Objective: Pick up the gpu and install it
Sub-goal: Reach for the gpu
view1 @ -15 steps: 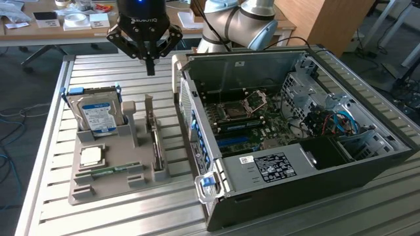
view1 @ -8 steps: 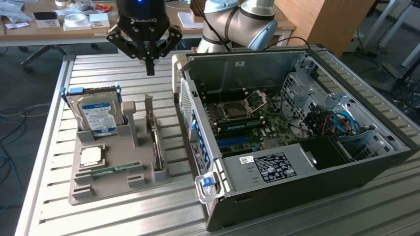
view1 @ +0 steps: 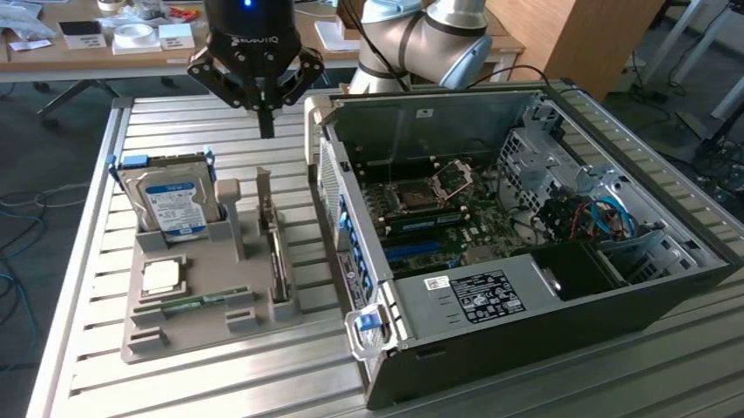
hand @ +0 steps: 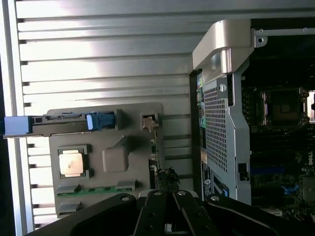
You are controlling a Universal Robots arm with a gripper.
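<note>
The gpu [view1: 274, 248] stands on its edge in a slot of the grey holder tray [view1: 198, 335], its pale metal bracket [view1: 263, 187] at the far end. In the wrist view the gpu [hand: 156, 164] shows edge-on, with the bracket [hand: 149, 122] at one end. My gripper [view1: 265, 129] hangs well above the tray's far end, roughly over the bracket, shut with nothing in it. The wrist view has the gripper [hand: 167, 197] over the card's other end, dark fingers [hand: 150, 216] pressed together.
On the tray also stand a silver hard drive [view1: 174, 205] in blue rails, a CPU chip [view1: 160, 277] and a green memory stick [view1: 204, 302]. The open computer case [view1: 651, 305] lies at the exterior view's right, its motherboard [view1: 454, 218] exposed. The slatted metal table [view1: 209, 122] holds everything.
</note>
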